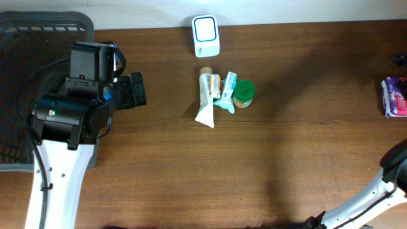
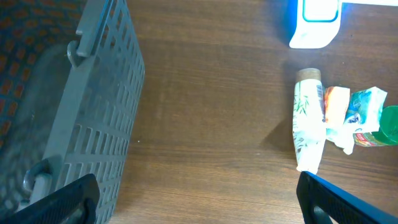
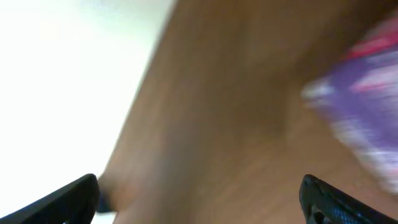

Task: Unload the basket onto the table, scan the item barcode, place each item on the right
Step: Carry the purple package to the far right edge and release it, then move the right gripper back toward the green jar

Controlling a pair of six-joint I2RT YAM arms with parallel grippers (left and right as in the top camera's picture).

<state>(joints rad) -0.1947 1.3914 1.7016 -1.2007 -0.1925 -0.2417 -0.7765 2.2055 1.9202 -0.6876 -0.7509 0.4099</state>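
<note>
The white barcode scanner [image 1: 206,36] stands at the table's far edge, and its blue light shows in the left wrist view [image 2: 315,22]. In front of it lie a white tube [image 1: 206,98], a blue-white packet [image 1: 224,92] and a green-lidded jar [image 1: 243,93]. A purple packet [image 1: 395,97] lies at the right edge and is blurred in the right wrist view [image 3: 367,118]. My right gripper [image 3: 202,199] is open over bare table behind that packet, holding nothing. My left gripper [image 1: 138,89] is open and empty, left of the tube [image 2: 309,121].
A dark grey mesh basket [image 1: 25,76] fills the far left corner, and its wall [image 2: 99,118] is close to my left gripper. An orange packet [image 2: 336,102] lies between the tube and the blue-white packet. The table's right edge is near the purple packet.
</note>
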